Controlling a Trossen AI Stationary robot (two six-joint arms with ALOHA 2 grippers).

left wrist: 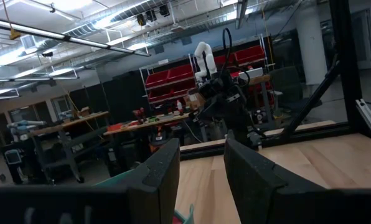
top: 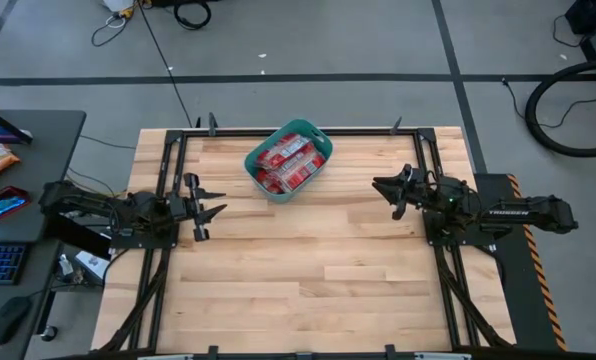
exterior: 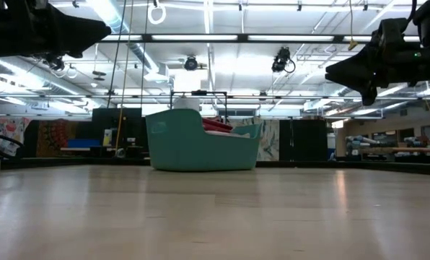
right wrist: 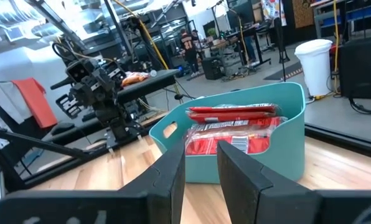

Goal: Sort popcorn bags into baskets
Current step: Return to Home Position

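Basket: the teal basket (top: 276, 192) stands at the far middle of the counter (top: 308, 270), near its back edge, between the two arms and well apart from both.
Popcorn bags: the red popcorn bags (top: 290, 165) lie stacked inside the basket, with the top ones level with the rim or just above it. None shows on the bare wood.
Left gripper: the left gripper (top: 216, 202) hangs over the counter's left side, its fingers (left wrist: 164, 171) parted by a narrow gap and holding nothing.
Right gripper: the right gripper (top: 386, 196) hangs over the right side and points toward the basket, fingers narrowly apart and empty.
Stage: the sorting looks finished, and the arms are already at rest.
Risk, knock: the pile is high, so an arm swinging wide could tip a top bag over the rim or push the basket toward the back edge.
Risk, count: bags lower in the pile are hidden, so the full tally cannot be checked.
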